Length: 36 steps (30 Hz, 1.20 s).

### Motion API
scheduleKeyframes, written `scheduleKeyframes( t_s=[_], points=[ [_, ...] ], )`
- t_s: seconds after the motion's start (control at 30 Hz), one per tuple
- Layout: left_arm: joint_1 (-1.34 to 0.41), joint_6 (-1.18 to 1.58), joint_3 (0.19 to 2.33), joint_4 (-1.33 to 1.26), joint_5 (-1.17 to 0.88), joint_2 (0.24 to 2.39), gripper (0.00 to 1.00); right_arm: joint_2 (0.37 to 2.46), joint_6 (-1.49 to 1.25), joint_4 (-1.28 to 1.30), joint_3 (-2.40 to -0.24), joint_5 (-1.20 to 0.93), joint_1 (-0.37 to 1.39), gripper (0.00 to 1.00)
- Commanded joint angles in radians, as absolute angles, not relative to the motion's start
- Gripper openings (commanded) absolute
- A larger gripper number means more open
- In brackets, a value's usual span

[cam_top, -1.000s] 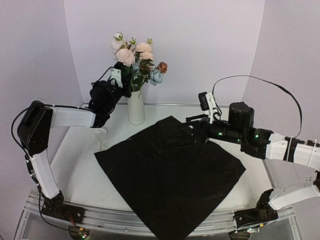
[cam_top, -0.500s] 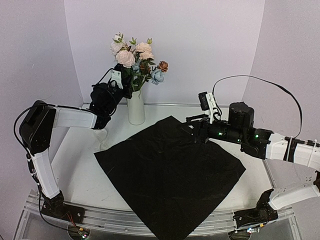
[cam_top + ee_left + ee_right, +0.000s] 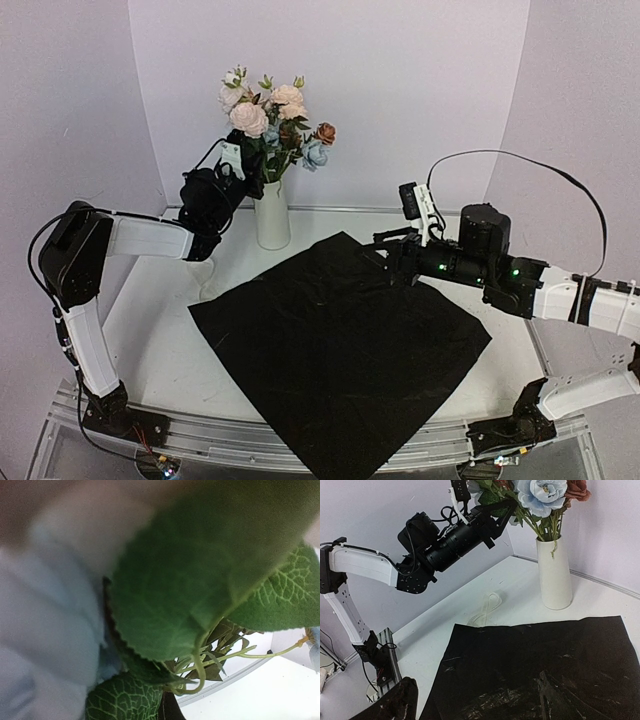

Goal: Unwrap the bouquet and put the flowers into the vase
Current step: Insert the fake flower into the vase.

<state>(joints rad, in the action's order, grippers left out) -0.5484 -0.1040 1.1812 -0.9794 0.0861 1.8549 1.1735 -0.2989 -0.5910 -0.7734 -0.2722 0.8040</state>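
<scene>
The flowers point(image 3: 272, 115) are seen standing in the vase point(image 3: 272, 218), far back on the table point(image 3: 160, 300). The left pincer point(image 3: 250, 162) is clenched among stems and leaves. Whether a stem is pinched cannot be told, since the wrist view is smothered by foliage. The right pincer point(image 3: 380, 252) is held released over the black sheet point(image 3: 340, 340). The stems are judged light and top-heavy, best taken low and never by the soft blooms.
</scene>
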Motion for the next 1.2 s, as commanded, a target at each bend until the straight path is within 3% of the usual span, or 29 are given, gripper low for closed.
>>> scheduleKeyframes(
  t_s=[0.0, 0.73, 1.17],
  points=[
    [-0.550, -0.083, 1.146, -0.883, 0.083, 1.897, 0.01, 1.144, -0.288, -0.614, -0.784, -0.269, 0.809, 0.84],
    [-0.551, -0.154, 1.310, -0.847, 0.166, 1.887, 0.00, 1.138, -0.289, -0.613, -0.787, -0.275, 0.810, 0.84],
    [-0.551, -0.123, 1.248, -0.836, 0.162, 1.898, 0.00, 1.142, -0.287, -0.612, -0.788, -0.275, 0.809, 0.84]
  ],
)
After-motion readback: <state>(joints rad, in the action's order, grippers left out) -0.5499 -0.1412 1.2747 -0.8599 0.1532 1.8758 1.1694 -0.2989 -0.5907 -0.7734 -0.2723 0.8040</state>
